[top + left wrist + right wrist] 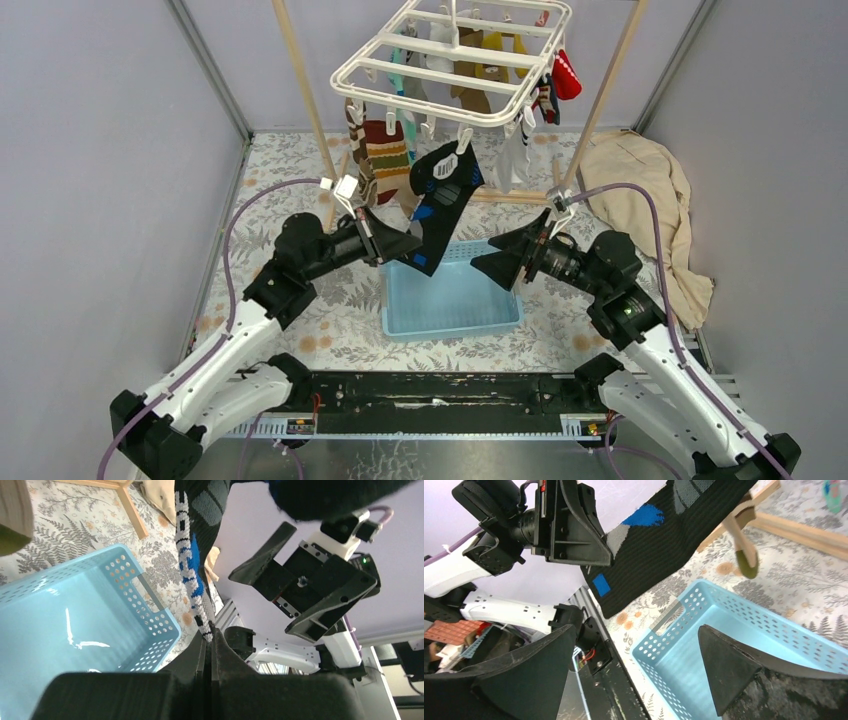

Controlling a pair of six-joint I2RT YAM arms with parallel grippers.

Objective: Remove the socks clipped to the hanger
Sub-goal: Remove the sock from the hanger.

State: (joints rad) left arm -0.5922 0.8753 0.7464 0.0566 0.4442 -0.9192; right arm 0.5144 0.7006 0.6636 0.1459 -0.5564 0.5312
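Pinching the lower edge of the black-and-blue sock (pixel 440 200), the fingers of your left gripper (pixel 405 245) are clamped shut, so a pull can free its top from the white clip (pixel 463 140) under the hanger (pixel 430 106). The fingers of the right gripper (pixel 495 262) stand wide apart just beside it, holding nothing. Below sits the blue basket (pixel 500 312), likely for the drop, on the fern-printed counter (pixel 300 320) between grey walls (pixel 100 150), with a beige cloth (pixel 640 190) at right.

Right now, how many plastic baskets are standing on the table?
1. The light blue perforated basket stands on the floral table, near the lower end of the hanging black sock. No other shows.
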